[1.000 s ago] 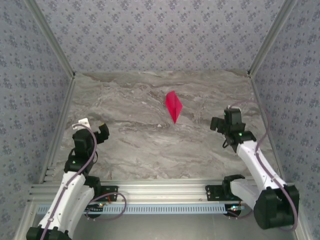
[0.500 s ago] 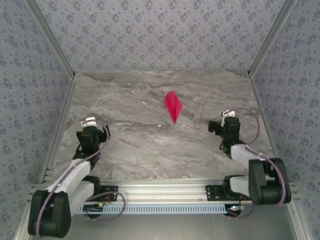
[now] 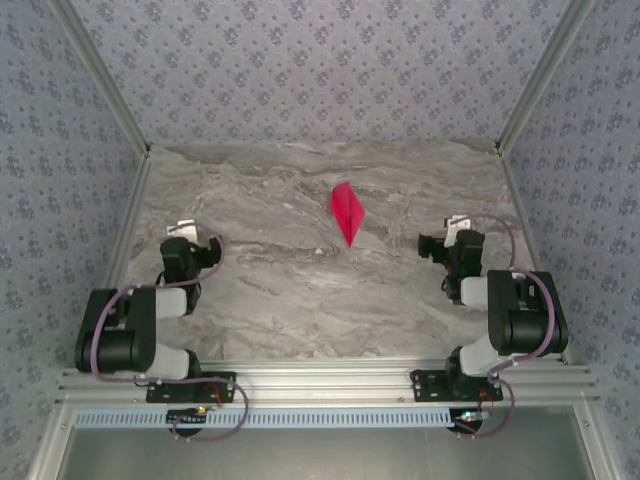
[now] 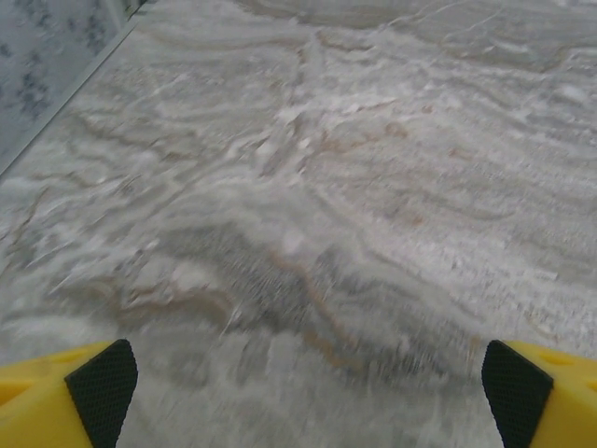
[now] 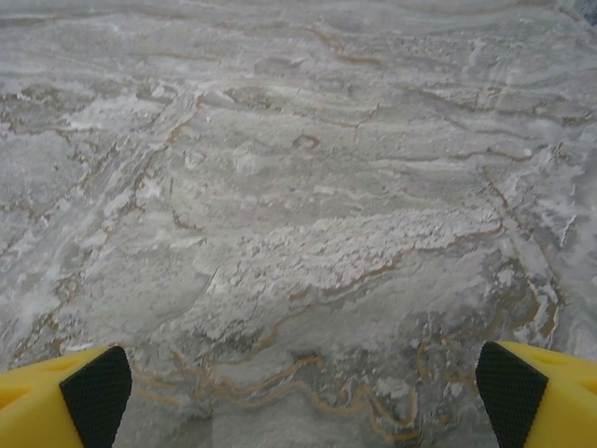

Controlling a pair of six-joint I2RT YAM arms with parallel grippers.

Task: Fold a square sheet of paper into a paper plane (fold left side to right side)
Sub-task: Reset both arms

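Paper plane (image 3: 346, 212): the overhead view is showing a magenta-pink pointed dart, tip pointing nearward, centre crease faintly discernible, lying on the marbled counter (image 3: 260, 200). Left hand (image 4: 308, 397), right hand (image 5: 303, 401): the wrist views are showing yellow fingers (image 4: 56, 397) standing wide apart, gripping nothing. Both hands are sitting well clear of the plane, flanking it.

The plane (image 3: 346, 212) lies on the tabletop (image 3: 270, 290), a little right of centre and toward 12 o'clock. The left claw (image 3: 190, 252) sits between 8 and 9 o'clock from it and the right claw (image 3: 447, 250) near 4 o'clock, both well apart from it. Walls (image 3: 320, 70) close the tabletop at 9, 12 and 3 o'clock.
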